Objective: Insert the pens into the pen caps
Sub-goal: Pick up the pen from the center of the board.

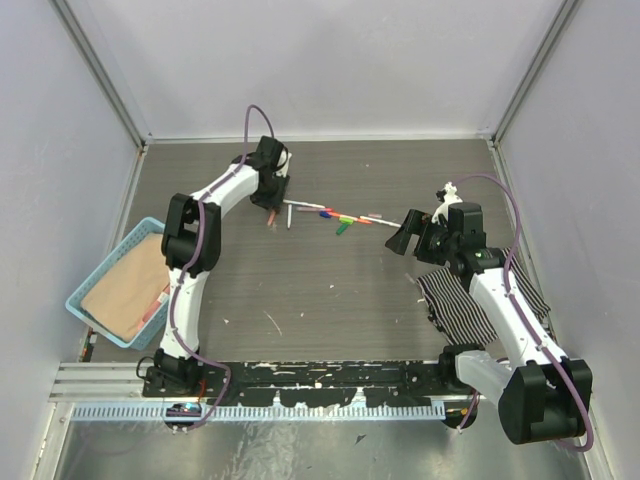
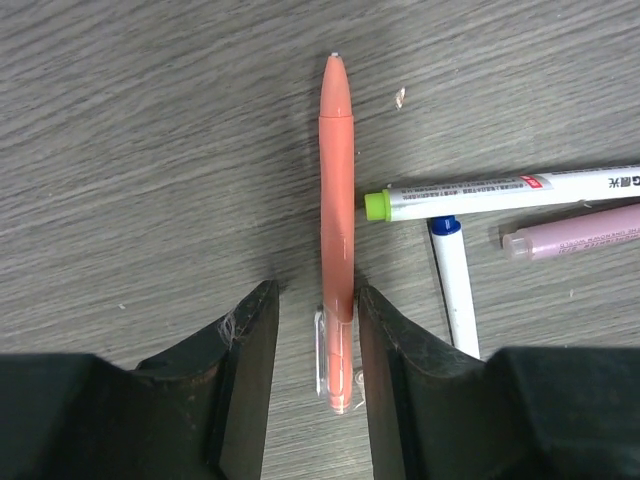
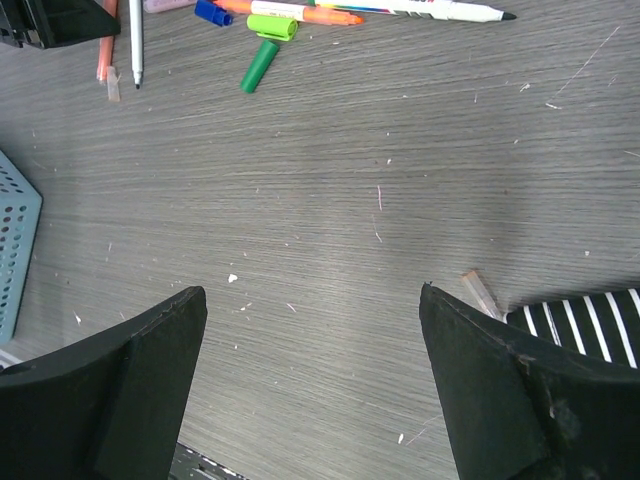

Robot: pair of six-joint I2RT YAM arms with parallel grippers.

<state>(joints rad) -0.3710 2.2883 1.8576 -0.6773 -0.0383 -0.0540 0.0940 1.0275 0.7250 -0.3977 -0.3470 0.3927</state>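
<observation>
An all-orange pen (image 2: 337, 200) lies flat on the table, with a clear clipped cap on its near end. My left gripper (image 2: 316, 300) straddles that end. Its right finger touches the barrel and a gap remains on the left side, so the jaws are open. More pens lie beside it: a white one with a green end (image 2: 480, 195), a blue-ended one (image 2: 455, 280) and a pink one (image 2: 580, 232). A green cap (image 3: 258, 68), a light-green cap (image 3: 272, 27) and a blue cap (image 3: 213, 13) lie loose near the pen row (image 1: 330, 213). My right gripper (image 3: 312, 292) hovers wide open over bare table.
A blue basket (image 1: 110, 285) with a tan cloth sits at the left edge. A striped cloth (image 1: 480, 305) lies under the right arm, and a small clear cap (image 3: 482, 293) rests by its corner. Grey walls enclose the table.
</observation>
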